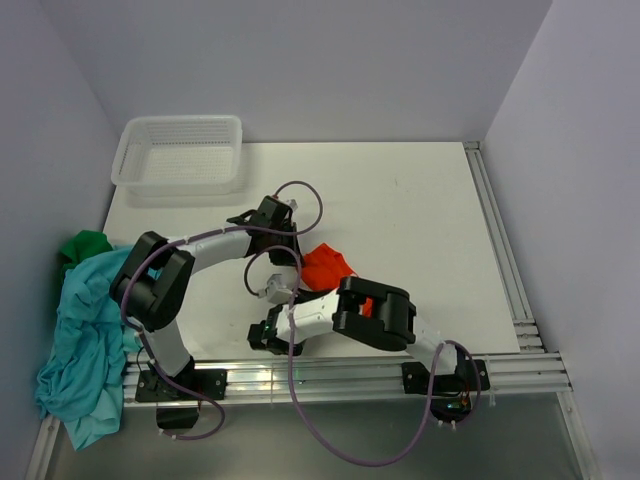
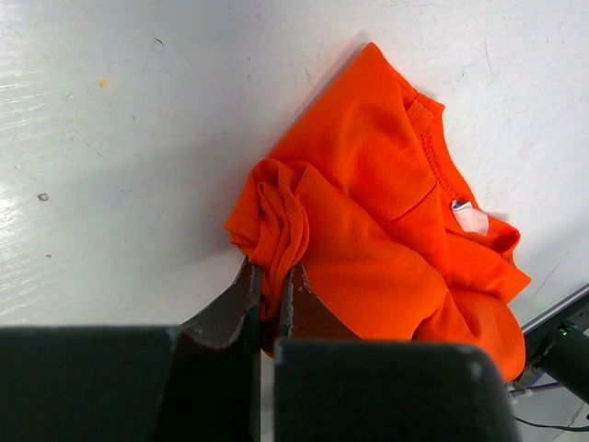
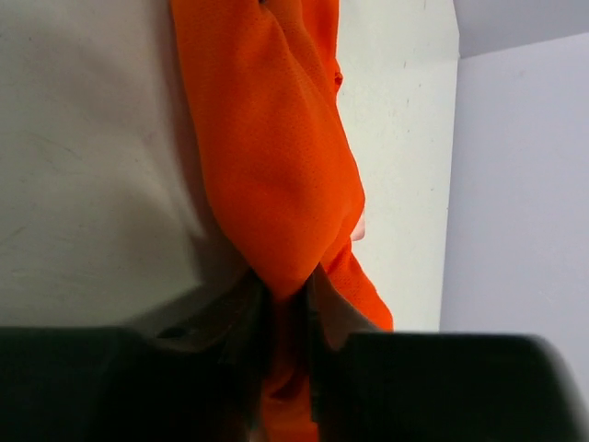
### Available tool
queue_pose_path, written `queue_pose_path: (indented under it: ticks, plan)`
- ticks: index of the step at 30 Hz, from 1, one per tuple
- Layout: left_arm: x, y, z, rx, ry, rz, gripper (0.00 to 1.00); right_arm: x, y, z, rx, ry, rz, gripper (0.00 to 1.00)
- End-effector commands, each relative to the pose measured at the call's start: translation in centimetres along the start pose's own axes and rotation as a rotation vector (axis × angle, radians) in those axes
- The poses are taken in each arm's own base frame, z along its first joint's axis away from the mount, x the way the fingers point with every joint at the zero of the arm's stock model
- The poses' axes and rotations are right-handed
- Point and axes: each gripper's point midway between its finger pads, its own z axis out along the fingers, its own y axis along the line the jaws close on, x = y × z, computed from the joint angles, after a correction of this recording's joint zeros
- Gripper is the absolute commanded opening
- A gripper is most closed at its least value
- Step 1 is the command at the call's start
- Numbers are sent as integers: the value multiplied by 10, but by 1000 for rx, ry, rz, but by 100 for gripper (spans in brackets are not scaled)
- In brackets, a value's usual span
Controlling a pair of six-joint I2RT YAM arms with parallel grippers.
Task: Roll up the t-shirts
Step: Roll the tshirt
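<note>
**Labels.** I find one white label (image 2: pixel 471 217) inside the collar of the orange shirt (image 2: pixel 368 212). It carries a small blue-and-red mark, and I can read no lettering on it.

**Obstructions.** In the top view both claws are hidden under their own arms, and the right arm covers the near part of the orange shirt. In the right wrist view the cloth's lower end is cut off behind the claw body.

**Left claw** (image 2: pixel 271 276). The jaws are almost closed and pinch a bunched fold at the shirt's edge. The rest of the shirt lies crumpled on the tabletop (image 2: pixel 120 166), spreading away from the fingertips.

**Right claw** (image 3: pixel 287 290). The jaws stand narrow, with a fold of the same shirt clamped between them.

**Other shirts.** I see the teal shirt (image 1: pixel 85 340) draped over the tabletop's left edge. The green shirt (image 1: pixel 85 245) lies just beyond it, partly covered. Both are well apart from the claws.
</note>
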Motion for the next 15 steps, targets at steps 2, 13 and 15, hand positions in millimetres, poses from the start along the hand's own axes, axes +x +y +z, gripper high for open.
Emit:
queue_pose_path:
  ticks: [2,13,15]
  plan:
    - [-6,-6,-5,19,-3,44,1,6,7,10,-39,66,78,0]
    - [-28,0,-25,45,-70,17,47,-2,8,-15,-343,85,279,0]
    - [-41,-1,-34,75,-98,13,53,-4,6,-18,-376,70,319,0]
